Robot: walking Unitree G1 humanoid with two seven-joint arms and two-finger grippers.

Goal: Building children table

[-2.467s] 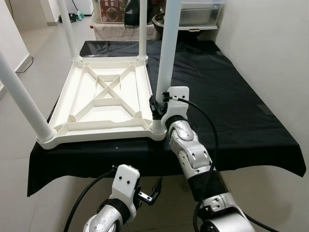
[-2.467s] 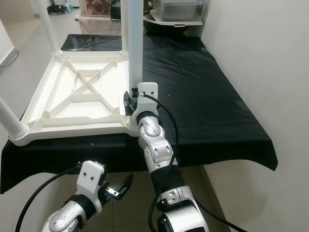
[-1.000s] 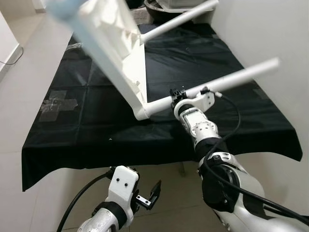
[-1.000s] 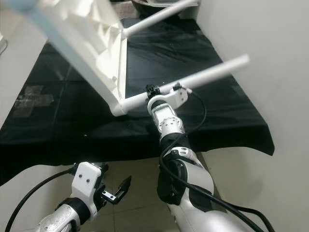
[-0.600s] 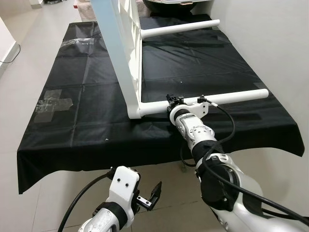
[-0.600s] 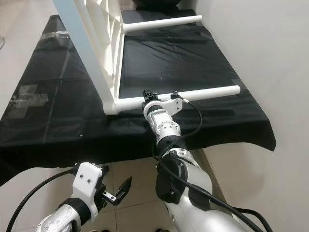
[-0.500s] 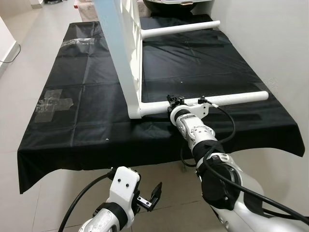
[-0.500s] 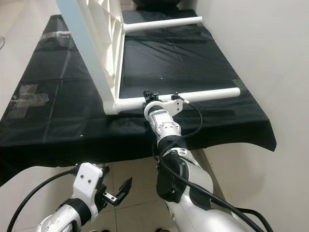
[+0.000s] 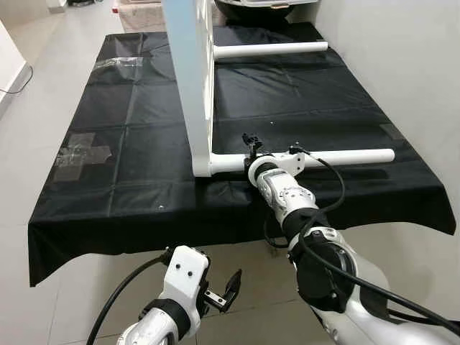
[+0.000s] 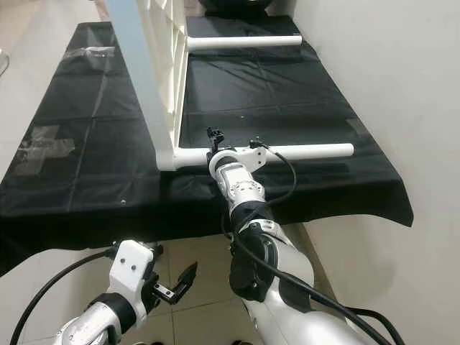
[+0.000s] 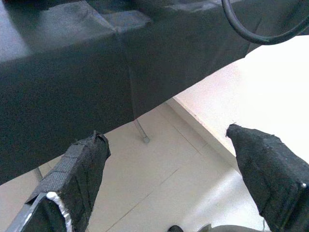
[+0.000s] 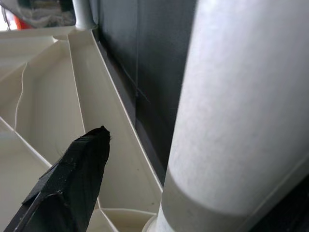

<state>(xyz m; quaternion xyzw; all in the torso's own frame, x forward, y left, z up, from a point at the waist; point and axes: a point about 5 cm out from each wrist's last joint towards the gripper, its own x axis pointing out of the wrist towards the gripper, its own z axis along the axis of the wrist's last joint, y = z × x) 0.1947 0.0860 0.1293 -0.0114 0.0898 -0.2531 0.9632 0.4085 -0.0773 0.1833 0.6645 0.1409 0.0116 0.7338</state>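
A wide bench (image 9: 108,108) draped in a matte black cloth (image 9: 345,201), creased along fold lines and hanging over the near edge, carries the white plastic children table (image 9: 192,86), which stands tipped on its side near the bench's middle. Its top is a flat smooth slab turned to the robot's left, while the underside, seen in the right wrist view, is moulded in cream plastic with raised diagonal ribs. Two round, smooth tubular legs point to the robot's right: the far leg (image 9: 269,49) and the near leg (image 9: 345,156), which lies low over the cloth near the front edge. The right pincer (image 9: 249,146) sits open at the near leg close to where it joins the tabletop corner; one black textured finger (image 12: 63,188) shows beside the tube. The left pincer (image 9: 228,289) hangs below the bench edge over pale floor tiles (image 11: 159,183), its two woven-looking black fingers spread apart on nothing. Strips of clear tape (image 9: 79,154) sit on the cloth to the left. No writing is legible.
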